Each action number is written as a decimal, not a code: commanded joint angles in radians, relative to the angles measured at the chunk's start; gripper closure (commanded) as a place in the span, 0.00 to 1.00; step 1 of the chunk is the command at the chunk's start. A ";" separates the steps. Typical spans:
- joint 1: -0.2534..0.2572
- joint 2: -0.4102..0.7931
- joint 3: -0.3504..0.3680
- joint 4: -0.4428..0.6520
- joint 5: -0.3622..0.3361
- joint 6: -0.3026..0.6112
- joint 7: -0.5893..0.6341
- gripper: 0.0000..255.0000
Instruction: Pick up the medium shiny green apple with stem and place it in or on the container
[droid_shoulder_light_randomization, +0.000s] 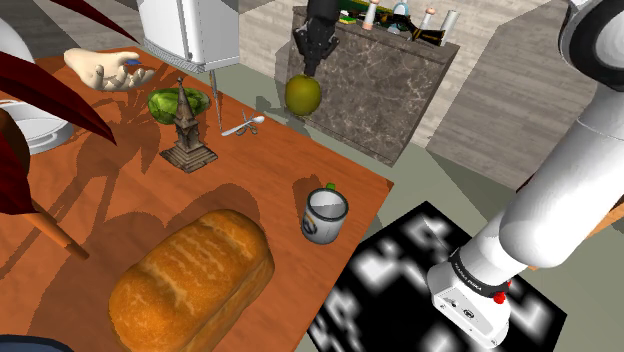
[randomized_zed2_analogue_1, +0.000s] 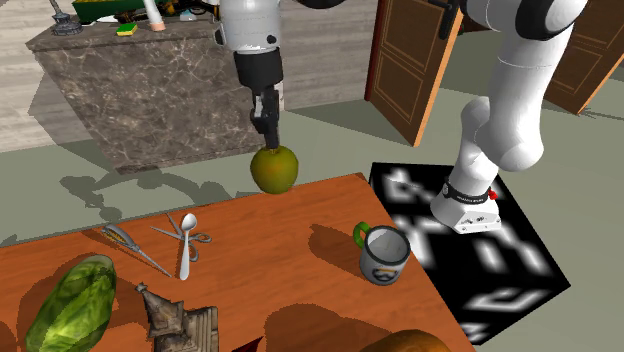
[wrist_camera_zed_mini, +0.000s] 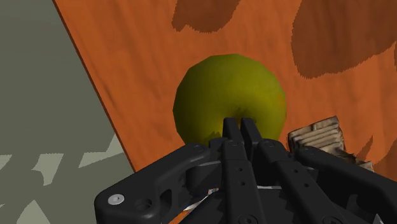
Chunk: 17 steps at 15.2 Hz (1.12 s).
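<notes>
Mid-carry: gripping the apple (droid_shoulder_light_randomization: 302, 94) by its top with jaws clenched nearly together, hanging it in the air above the tabletop (droid_shoulder_light_randomization: 268, 168) near its edge. Next, probably: swing over to the mug (droid_shoulder_light_randomization: 325, 214), centre above its mouth, lower, let go. Near-round; seemingly top end up into the jaws, axis about vertical, stem hidden.

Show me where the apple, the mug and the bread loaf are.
apple (droid_shoulder_light_randomization: 303, 95), shoulder view, its rounded side.
mug (droid_shoulder_light_randomization: 325, 228), shoulder view, its outer wall.
bread loaf (droid_shoulder_light_randomization: 190, 285), shoulder view, its top crust.
</notes>
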 joint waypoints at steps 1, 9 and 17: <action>0.006 -0.071 0.008 -0.079 0.015 0.011 0.014 1.00; 0.044 -0.335 0.043 -0.318 0.079 0.004 0.081 1.00; 0.099 -0.563 0.087 -0.466 0.152 -0.053 0.172 1.00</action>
